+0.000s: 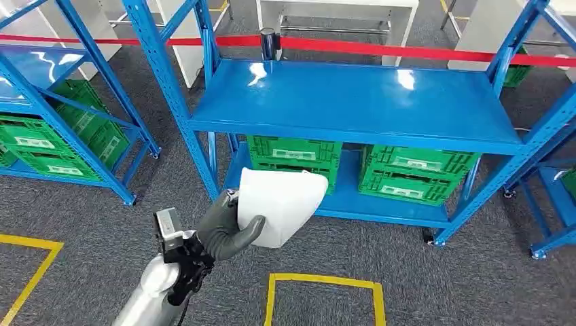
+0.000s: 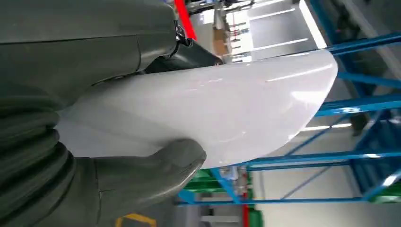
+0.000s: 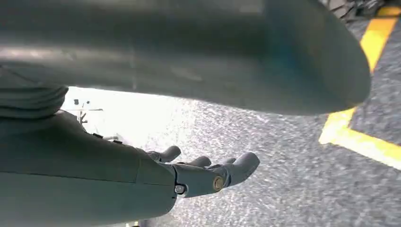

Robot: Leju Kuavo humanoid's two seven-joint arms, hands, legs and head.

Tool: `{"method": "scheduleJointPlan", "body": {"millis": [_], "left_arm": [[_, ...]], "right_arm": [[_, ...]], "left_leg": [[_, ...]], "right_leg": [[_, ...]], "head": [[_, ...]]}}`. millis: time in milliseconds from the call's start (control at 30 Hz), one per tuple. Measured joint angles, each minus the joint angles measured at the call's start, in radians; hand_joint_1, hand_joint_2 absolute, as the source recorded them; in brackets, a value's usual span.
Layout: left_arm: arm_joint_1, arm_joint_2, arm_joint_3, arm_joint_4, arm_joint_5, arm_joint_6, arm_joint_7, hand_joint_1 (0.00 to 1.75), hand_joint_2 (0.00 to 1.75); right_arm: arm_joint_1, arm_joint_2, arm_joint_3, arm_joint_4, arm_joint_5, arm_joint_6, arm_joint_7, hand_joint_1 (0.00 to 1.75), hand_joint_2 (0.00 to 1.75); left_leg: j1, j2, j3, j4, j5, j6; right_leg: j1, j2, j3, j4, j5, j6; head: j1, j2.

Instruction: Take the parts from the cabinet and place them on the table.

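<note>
My left hand [image 1: 227, 227] grips a smooth white curved shell part [image 1: 280, 206], held up in front of the blue shelving. In the left wrist view the same white part [image 2: 222, 109] lies across the picture, with the thumb [image 2: 156, 170] pressed on one face and the fingers [image 2: 189, 52] on the other. My right hand [image 3: 198, 175] hangs over the grey floor, its fingers loosely spread and holding nothing.
A blue metal shelf unit [image 1: 353, 102] stands ahead with a bare top deck and green crates [image 1: 292, 155] on its lower level. Another blue rack [image 1: 61, 88] with green crates is at the left. Yellow floor markings [image 1: 326, 278] lie below; red barrier tape [image 1: 380, 47] runs behind.
</note>
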Motion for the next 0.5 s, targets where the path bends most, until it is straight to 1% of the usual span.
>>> {"method": "scheduleJointPlan", "body": {"millis": [33, 67, 100, 133, 167, 200, 233, 267, 300, 333, 367, 400, 433, 467, 500], "left_arm": [[0.0, -0.011, 0.001, 0.0, 0.018, 0.009, -0.006, 1.75, 1.75], [0.0, -0.02, 0.002, 0.0, 0.029, 0.023, -0.012, 1.75, 1.75], [0.001, -0.029, 0.002, -0.004, 0.029, 0.039, -0.018, 1.75, 1.75], [0.001, -0.034, 0.002, -0.01, 0.018, 0.06, -0.022, 1.75, 1.75], [0.001, -0.041, 0.002, -0.018, -0.001, 0.083, -0.024, 1.75, 1.75], [0.0, -0.05, 0.002, -0.027, -0.028, 0.117, -0.026, 1.75, 1.75], [-0.004, -0.059, 0.001, -0.036, -0.051, 0.147, -0.026, 1.75, 1.75], [-0.009, -0.066, -0.002, -0.043, -0.061, 0.171, -0.026, 1.75, 1.75], [-0.012, -0.07, -0.002, -0.047, -0.063, 0.189, -0.022, 1.75, 1.75], [-0.017, -0.073, -0.002, -0.049, -0.064, 0.2, -0.016, 1.75, 1.75], [-0.017, -0.076, -0.003, -0.052, -0.07, 0.21, -0.014, 1.75, 1.75], [-0.018, -0.079, -0.003, -0.055, -0.078, 0.224, -0.013, 1.75, 1.75], [-0.02, -0.084, -0.005, -0.056, -0.087, 0.237, -0.014, 1.75, 1.75], [-0.02, -0.087, -0.01, -0.058, -0.097, 0.251, -0.014, 1.75, 1.75], [-0.019, -0.089, -0.013, -0.058, -0.099, 0.261, -0.014, 1.75, 1.75]], "right_arm": [[0.0, -0.002, 0.0, 0.0, 0.004, 0.0, -0.001, 0.0, 0.0], [-0.002, -0.002, 0.0, 0.0, 0.008, 0.0, -0.003, 0.0, 0.0], [-0.003, -0.003, 0.0, 0.0, 0.009, 0.0, -0.009, 0.0, 0.0], [-0.005, -0.003, 0.0, 0.0, 0.008, -0.002, -0.016, 0.0, 0.0], [-0.008, -0.003, 0.0, 0.0, 0.005, -0.003, -0.02, 0.0, 0.0], [-0.012, -0.003, -0.001, 0.0, -0.002, -0.005, -0.026, 0.0, 0.0], [-0.016, -0.003, -0.003, -0.002, -0.005, -0.006, -0.03, 0.0, 0.0], [-0.02, -0.003, -0.003, -0.002, -0.005, -0.006, -0.034, 0.0, 0.0], [-0.024, -0.003, -0.003, -0.002, -0.005, -0.006, -0.034, 0.0, 0.0], [-0.027, -0.003, -0.003, -0.002, -0.003, -0.002, -0.034, 0.0, 0.0], [-0.027, -0.003, -0.004, -0.002, 0.001, 0.0, -0.031, 0.0, 0.0], [-0.024, -0.003, -0.003, -0.002, 0.008, 0.003, -0.025, 0.0, 0.0], [-0.024, -0.003, -0.003, -0.002, 0.014, 0.006, -0.021, 0.0, 0.0], [-0.023, -0.001, -0.003, -0.002, 0.021, 0.01, -0.015, 0.0, 0.0], [-0.023, 0.0, -0.003, -0.002, 0.023, 0.01, -0.013, 0.0, 0.0]], "left_leg": [[0.003, 0.0, -0.01, 0.076, -0.036, -0.005], [0.005, 0.001, -0.009, 0.122, -0.037, -0.008], [0.007, 0.001, 0.008, 0.131, -0.011, -0.01], [0.009, 0.001, 0.044, 0.1, 0.028, -0.01], [0.01, 0.001, 0.096, 0.039, 0.057, -0.009], [0.01, 0.0, 0.162, -0.046, 0.061, -0.007], [0.009, -0.001, 0.228, -0.143, 0.015, -0.004], [0.001, -0.005, 0.252, -0.185, 0.003, 0.008], [0.0, -0.003, 0.238, -0.187, 0.01, 0.016], [-0.006, -0.003, 0.231, -0.182, 0.016, 0.026], [-0.007, -0.003, 0.227, -0.184, 0.025, 0.037], [-0.004, 0.001, 0.219, -0.19, 0.041, 0.048], [-0.001, 0.005, 0.204, -0.19, 0.055, 0.056], [-0.001, 0.005, 0.187, -0.191, 0.067, 0.062], [-0.002, 0.004, 0.175, -0.19, 0.08, 0.064]], "right_leg": [[0.0, -0.001, -0.017, 0.001, 0.013, 0.001], [0.0, -0.003, -0.029, 0.002, 0.024, 0.003], [-0.001, -0.004, -0.046, 0.005, 0.037, 0.005], [-0.001, -0.004, -0.063, 0.007, 0.048, 0.008], [-0.002, -0.004, -0.078, 0.01, 0.059, 0.012], [-0.004, -0.004, -0.09, 0.014, 0.068, 0.017], [-0.002, -0.002, -0.097, 0.017, 0.076, 0.024], [-0.002, -0.002, -0.101, 0.018, 0.086, 0.032], [-0.003, -0.002, -0.098, 0.013, 0.099, 0.039], [-0.006, -0.003, -0.099, 0.004, 0.112, 0.048], [-0.007, -0.002, -0.099, -0.001, 0.12, 0.056], [-0.009, -0.001, -0.104, -0.004, 0.128, 0.062], [-0.011, 0.001, -0.117, 0.02, 0.078, 0.065], [-0.01, 0.002, -0.134, 0.072, 0.006, 0.067], [-0.01, 0.002, -0.149, 0.14, -0.061, 0.067]], "head": [[0.0, 0.0], [0.0, 0.0], [0.0, 0.0], [0.0, 0.0], [0.0, 0.0], [0.0, 0.0], [-0.001, 0.0], [0.0, 0.0], [0.0, 0.0], [-0.004, 0.0], [-0.004, 0.0], [-0.004, 0.0], [-0.003, 0.0], [0.002, 0.0], [0.004, 0.0]]}}
